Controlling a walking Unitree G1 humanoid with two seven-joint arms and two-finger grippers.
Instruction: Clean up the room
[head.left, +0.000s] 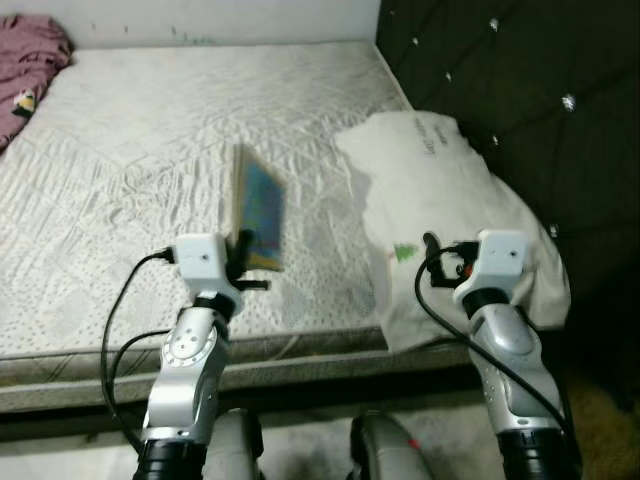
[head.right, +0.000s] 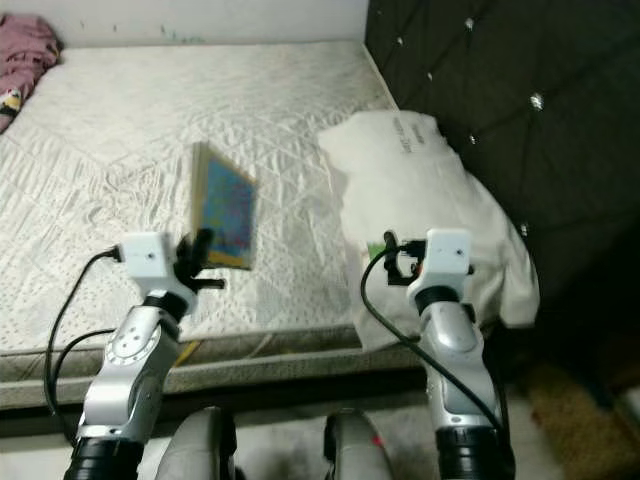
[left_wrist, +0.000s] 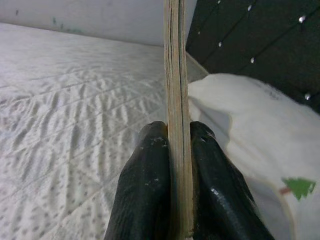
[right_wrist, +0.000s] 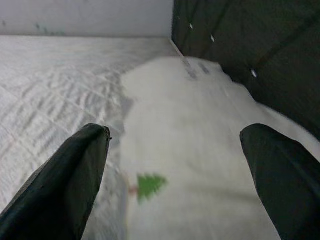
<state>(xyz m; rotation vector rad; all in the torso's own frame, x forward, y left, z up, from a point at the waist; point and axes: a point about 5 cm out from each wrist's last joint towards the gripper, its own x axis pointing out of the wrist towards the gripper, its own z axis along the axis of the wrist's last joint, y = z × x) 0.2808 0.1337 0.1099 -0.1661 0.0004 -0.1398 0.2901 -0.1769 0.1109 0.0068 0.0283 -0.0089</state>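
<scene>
My left gripper is shut on a thin book with a blue cover, held upright on its edge above the near part of the mattress. In the left wrist view the book's page edge runs between the two black fingers. My right gripper is open above a white pillow with a small green tree print. Its two fingers stand wide apart with nothing between them.
A dark tufted headboard rises at the right behind the pillow. A pink crumpled cloth lies at the mattress's far left corner. The bed's front edge runs just before my arms, with pale floor below.
</scene>
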